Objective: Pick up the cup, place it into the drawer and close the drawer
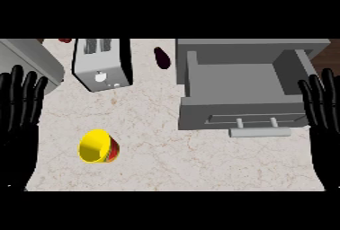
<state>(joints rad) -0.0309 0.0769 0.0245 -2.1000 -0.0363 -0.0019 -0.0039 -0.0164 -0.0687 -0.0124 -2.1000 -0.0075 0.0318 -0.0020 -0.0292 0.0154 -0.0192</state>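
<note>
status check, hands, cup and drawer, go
Left hand and right hand open, resting at the edges. Yellow cup with red band upright on the marbled counter, untouched. Grey drawer open, path clear.

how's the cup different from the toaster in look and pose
The cup is yellow with a red band; the toaster is silver and black. The cup stands upright, as does the toaster. The cup is much smaller. Both sit on the counter.

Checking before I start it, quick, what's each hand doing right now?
Left hand: open, holding nothing, resting at the left edge.
Right hand: open, holding nothing, resting at the right edge.
</note>
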